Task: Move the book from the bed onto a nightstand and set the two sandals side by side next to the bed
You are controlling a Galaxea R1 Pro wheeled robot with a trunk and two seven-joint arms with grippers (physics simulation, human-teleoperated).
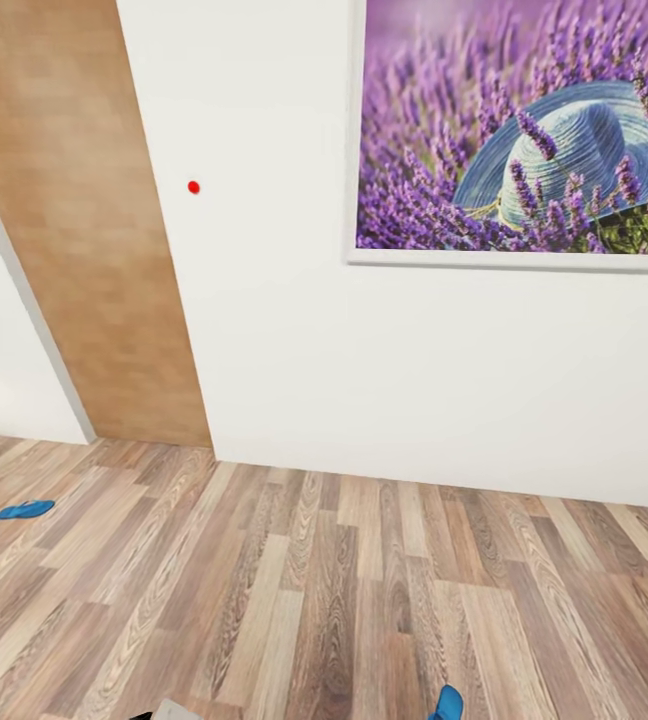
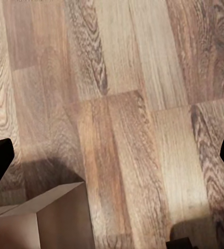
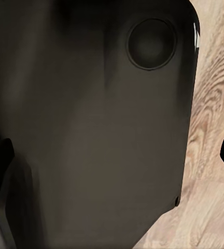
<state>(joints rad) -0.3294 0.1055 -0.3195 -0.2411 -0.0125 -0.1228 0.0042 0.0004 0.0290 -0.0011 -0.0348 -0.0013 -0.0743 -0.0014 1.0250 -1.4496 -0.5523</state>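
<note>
Black fingertips of the left gripper (image 2: 112, 155) sat at opposite edges of the left wrist view, spread wide, released, nothing between them. Beneath them lay wood-plank floor (image 2: 127, 104), and a tan box-shaped block (image 2: 44, 220) stood just beside the one fingertip; I could not tell what the block was.

Right gripper (image 3: 112, 150): fingertips likewise at the two edges of the right wrist view, spread apart and gripping nothing. A large dark matte panel (image 3: 91, 129) with a round recess (image 3: 151, 43) lay between and beyond them; floor showed past its edge.

Head view: one blue sandal (image 1: 26, 510) lay flat on the floor at about 8 o'clock, near a brown wooden door (image 1: 84, 220). The second sandal (image 1: 448, 703) was cut off by the frame edge at about 5 o'clock, well apart from the first. White wall (image 1: 384, 370) ahead carried a small red dot (image 1: 194, 187) at 11 o'clock and a white-framed lavender-and-hat picture (image 1: 519, 130) at 1 o'clock.
</note>
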